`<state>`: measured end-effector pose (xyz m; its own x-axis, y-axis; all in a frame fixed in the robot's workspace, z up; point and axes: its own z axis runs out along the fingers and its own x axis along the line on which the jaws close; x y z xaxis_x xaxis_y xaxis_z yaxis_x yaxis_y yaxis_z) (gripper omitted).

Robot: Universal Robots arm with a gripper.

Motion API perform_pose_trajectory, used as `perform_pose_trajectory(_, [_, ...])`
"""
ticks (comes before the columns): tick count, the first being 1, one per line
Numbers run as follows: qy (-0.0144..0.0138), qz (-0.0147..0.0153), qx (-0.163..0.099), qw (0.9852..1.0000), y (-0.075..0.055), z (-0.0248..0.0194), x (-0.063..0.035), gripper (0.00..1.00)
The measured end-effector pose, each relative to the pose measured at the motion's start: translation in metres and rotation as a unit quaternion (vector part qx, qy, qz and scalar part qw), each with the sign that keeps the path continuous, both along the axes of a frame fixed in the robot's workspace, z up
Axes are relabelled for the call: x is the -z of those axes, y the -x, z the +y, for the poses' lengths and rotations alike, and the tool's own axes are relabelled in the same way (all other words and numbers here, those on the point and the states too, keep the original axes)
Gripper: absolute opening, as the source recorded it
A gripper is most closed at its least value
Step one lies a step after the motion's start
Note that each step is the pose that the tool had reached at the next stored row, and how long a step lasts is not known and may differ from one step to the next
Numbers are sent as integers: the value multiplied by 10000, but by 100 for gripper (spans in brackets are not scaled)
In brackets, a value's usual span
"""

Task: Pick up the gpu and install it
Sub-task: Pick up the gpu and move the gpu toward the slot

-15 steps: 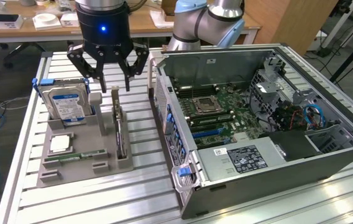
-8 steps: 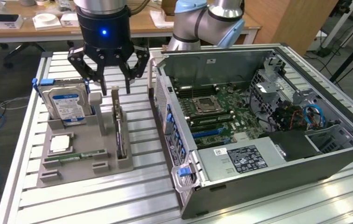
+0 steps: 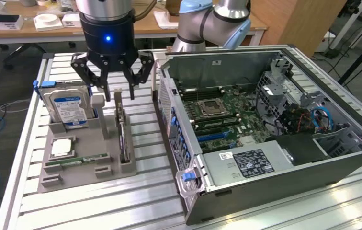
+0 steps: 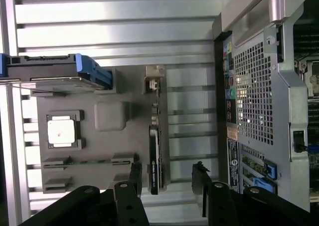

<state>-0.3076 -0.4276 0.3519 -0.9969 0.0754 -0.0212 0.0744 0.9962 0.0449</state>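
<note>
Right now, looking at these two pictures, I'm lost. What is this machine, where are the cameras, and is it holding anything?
It is a robot arm ending in a gripper, an open claw holding nothing. One camera watches from off the arm; the other sits on the wrist, looking down. On the metal table, a gray holder carries a hard drive, a processor chip, a memory stick and the gpu, a thin card standing on edge. The gripper hovers above the gpu. An open computer case stands at the exterior view's right.
</note>
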Motion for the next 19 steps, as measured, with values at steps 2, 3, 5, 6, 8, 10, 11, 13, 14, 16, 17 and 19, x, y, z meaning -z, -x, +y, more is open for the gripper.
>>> perform_pose_trajectory(2, [0, 1, 0, 10000, -1, -7, 19, 53])
perform_pose_trajectory(3, [0, 1, 0, 10000, -1, -10, 27, 53])
perform_pose_trajectory(5, [0, 2, 0, 10000, -3, -19, 42, 53])
perform_pose_trajectory(6, [0, 2, 0, 10000, -3, -23, 50, 53])
perform_pose_trajectory(8, [0, 3, 0, 10000, -4, -32, 65, 53])
perform_pose_trajectory(10, [0, 4, 0, 10000, -4, -39, 81, 53])
perform_pose_trajectory(11, [0, 5, 0, 10000, -4, -43, 89, 53])
perform_pose_trajectory(13, [0, 6, 0, 10000, -5, -51, 105, 53])
perform_pose_trajectory(14, [0, 7, 0, 10000, -5, -54, 113, 53])
perform_pose_trajectory(16, [0, 7, 0, 10000, -5, -61, 130, 53])
perform_pose_trajectory(17, [1, 8, 0, 10000, -5, -66, 136, 53])
perform_pose_trajectory(19, [0, 8, 0, 10000, -5, -76, 147, 53])
